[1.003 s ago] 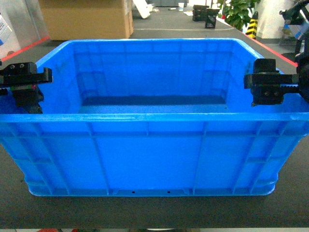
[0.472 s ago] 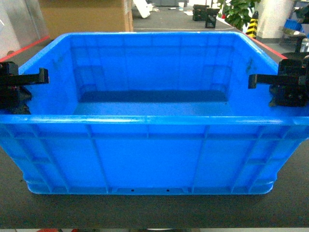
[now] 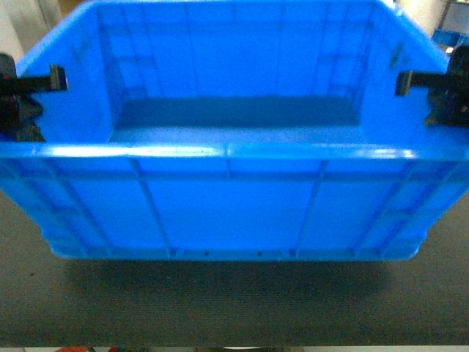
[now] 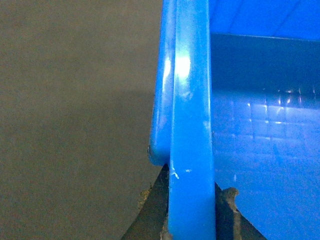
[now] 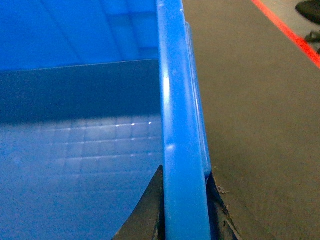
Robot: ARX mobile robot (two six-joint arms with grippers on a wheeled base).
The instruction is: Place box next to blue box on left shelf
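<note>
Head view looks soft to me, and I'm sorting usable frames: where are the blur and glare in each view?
Head view: the whole box is slightly blurred, with glare along its near rim. Left wrist view: a bright glare patch on the rim. Right wrist view: a fainter sheen on the rim, floor grid sharp.

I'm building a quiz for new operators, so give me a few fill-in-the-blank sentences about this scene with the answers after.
1. The box is the colour ____.
2. The left gripper is shut on the box's ____.
3. Inside, the box is ____.
4. The box hangs above a dark grey ____, casting a shadow on it.

Answers: blue; rim; empty; mat
</note>
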